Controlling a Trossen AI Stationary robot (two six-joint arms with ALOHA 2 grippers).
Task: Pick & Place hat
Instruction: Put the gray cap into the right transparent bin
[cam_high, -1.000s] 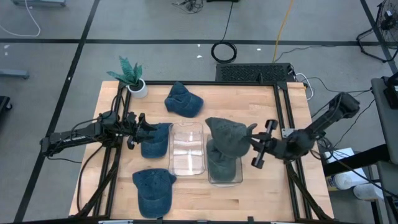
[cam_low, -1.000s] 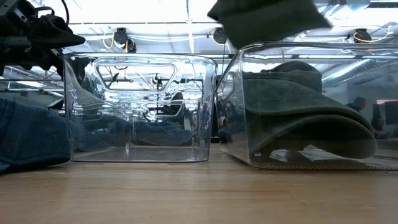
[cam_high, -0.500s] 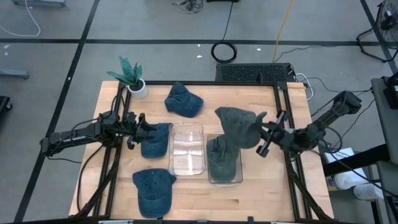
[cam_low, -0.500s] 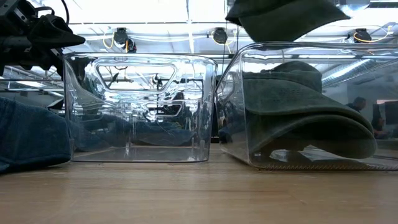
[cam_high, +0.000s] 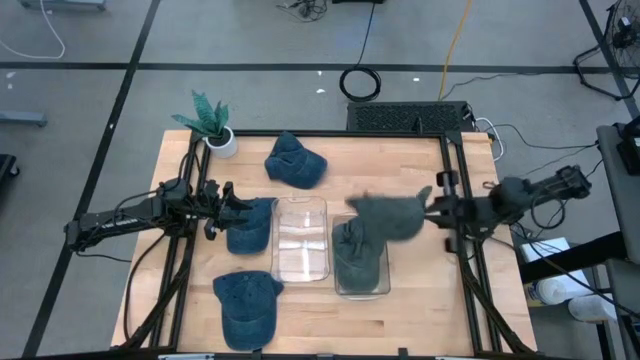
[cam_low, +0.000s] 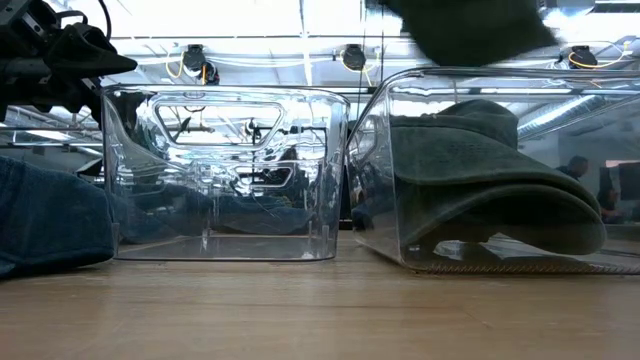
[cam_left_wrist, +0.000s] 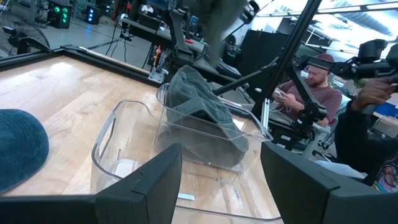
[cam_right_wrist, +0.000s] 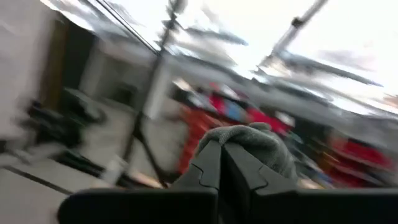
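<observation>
Right end effector (cam_high: 432, 207) clamped on grey hat (cam_high: 388, 215), hat hanging above right bin (cam_high: 361, 262), which already held 1 grey hat. Left end effector (cam_high: 222, 208) part open, waiting over blue hat (cam_high: 250, 224) left of empty bin (cam_high: 301, 238).

Risks, as judged: thin pinch on fabric could slip; loose brim could catch bin rim and drape outside; stacked hat could sit proud and tip out onto counter (cam_high: 420, 300).

wooden table (cam_high: 400, 160), bins (cam_high: 301, 238), caps (cam_high: 295, 160), plant (cam_high: 212, 120)
</observation>
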